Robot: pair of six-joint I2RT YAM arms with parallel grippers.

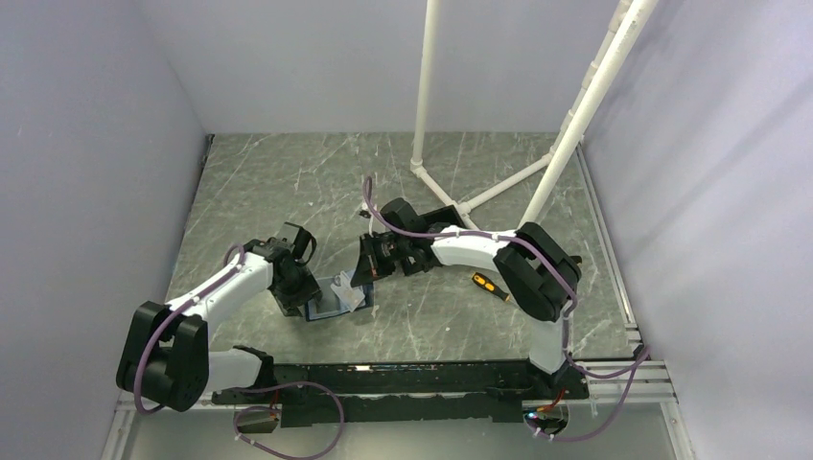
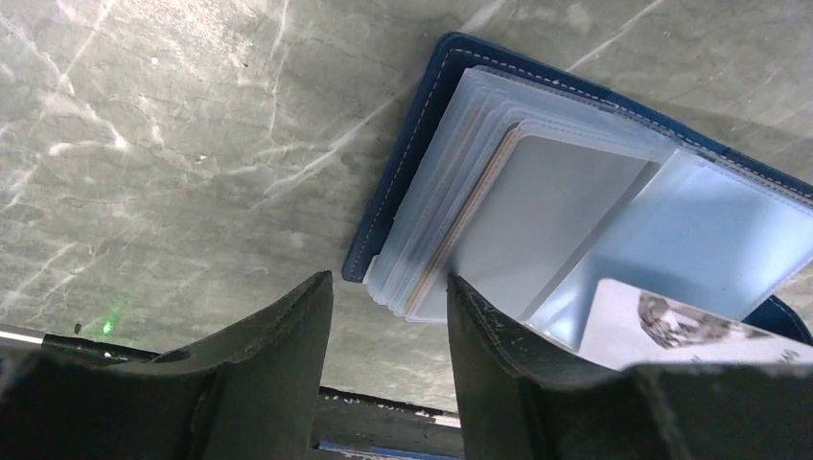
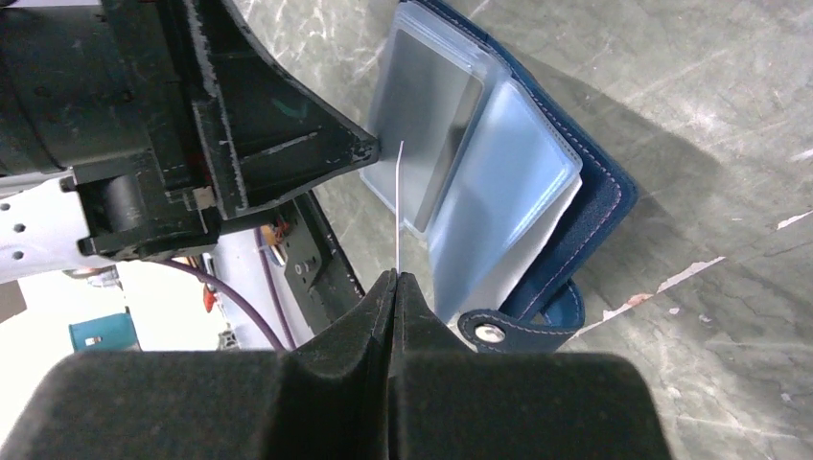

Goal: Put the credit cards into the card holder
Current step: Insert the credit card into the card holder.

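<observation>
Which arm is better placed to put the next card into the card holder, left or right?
Right. The right gripper is shut on a whitish card, edge-on close to the open card holder. The left gripper is open and holds no card; it sits at the holder's corner, probably to steady it.

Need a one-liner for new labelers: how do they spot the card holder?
On the grey marble table, look between the left gripper and the right gripper, which pinches a whitish card. The card holder lies open there: a flat dark-blue wallet with pale clear sleeves. The orange-handled screwdriver further right is thin and stick-shaped.
</observation>
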